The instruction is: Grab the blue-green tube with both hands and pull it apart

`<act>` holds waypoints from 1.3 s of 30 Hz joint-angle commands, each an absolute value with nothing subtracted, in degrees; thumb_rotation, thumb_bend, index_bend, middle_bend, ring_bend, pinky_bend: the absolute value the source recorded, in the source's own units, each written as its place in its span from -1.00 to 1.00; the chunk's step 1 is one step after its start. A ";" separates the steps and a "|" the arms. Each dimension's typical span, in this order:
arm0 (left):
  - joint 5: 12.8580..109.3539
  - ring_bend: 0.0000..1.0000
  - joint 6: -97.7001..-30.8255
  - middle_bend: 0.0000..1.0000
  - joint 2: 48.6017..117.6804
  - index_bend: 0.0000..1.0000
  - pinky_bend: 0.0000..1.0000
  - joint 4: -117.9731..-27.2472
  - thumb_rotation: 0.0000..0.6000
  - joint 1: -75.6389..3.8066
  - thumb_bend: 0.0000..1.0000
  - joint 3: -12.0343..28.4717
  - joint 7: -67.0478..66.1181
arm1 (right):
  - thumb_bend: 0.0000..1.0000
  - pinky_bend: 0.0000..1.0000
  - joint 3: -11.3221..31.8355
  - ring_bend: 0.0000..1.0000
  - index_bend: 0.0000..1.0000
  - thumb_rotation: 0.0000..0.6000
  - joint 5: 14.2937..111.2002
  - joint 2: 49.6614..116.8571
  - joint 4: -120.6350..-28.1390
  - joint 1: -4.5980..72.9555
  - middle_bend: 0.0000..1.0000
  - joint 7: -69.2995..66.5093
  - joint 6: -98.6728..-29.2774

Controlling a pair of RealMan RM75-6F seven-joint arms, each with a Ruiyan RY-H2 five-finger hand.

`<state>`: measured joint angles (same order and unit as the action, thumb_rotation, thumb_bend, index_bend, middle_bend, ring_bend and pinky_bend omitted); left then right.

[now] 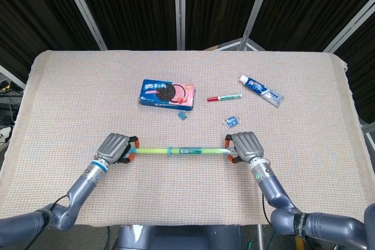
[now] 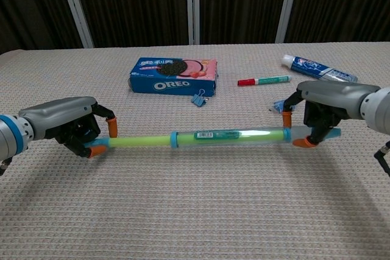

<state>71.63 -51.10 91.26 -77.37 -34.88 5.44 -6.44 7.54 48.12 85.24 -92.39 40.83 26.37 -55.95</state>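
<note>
The blue-green tube lies level just above the table near its middle, stretched long. A thin green inner part shows on its left half, with a blue ring where it meets the clear outer sleeve. My left hand grips the tube's left end. My right hand grips its right end. Both hands wrap the ends, but the tube's blue right tip shows past the fingers.
Behind the tube lie an Oreo box, a small blue binder clip, a red-and-green marker, a small blue packet and a toothpaste tube at the back right. A woven cloth covers the table.
</note>
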 commanded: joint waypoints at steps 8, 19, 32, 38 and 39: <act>71.00 0.70 -51.56 0.72 88.63 0.43 1.00 -76.75 1.00 -33.77 0.08 4.82 -5.38 | -0.13 1.00 7.26 1.00 0.21 1.00 49.97 81.82 -93.65 39.28 1.00 24.01 -56.69; 71.29 0.70 -51.41 0.72 87.80 0.44 1.00 -74.22 1.00 -32.96 0.08 4.32 -2.70 | -0.12 1.00 7.07 1.00 0.21 1.00 51.33 80.19 -93.38 38.36 1.00 22.44 -56.77; 71.44 0.70 -51.07 0.72 87.08 0.45 1.00 -71.99 1.00 -32.41 0.09 4.21 -0.56 | -0.12 1.00 7.05 1.00 0.22 1.00 52.22 78.09 -92.25 37.44 1.00 20.71 -56.26; 71.33 0.70 -50.82 0.72 87.13 0.45 1.00 -70.79 1.00 -32.14 0.09 4.21 0.34 | -0.12 1.00 7.16 1.00 0.22 1.00 52.47 77.07 -91.90 36.96 1.00 19.77 -56.04; 71.33 0.70 -50.81 0.72 87.13 0.45 1.00 -70.70 1.00 -32.11 0.09 4.21 0.46 | -0.12 1.00 7.16 1.00 0.22 1.00 52.51 76.97 -91.86 36.91 1.00 19.66 -56.00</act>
<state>71.33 -50.83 87.12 -70.74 -32.14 4.21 0.41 7.16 52.48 77.01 -91.89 36.95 19.70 -56.03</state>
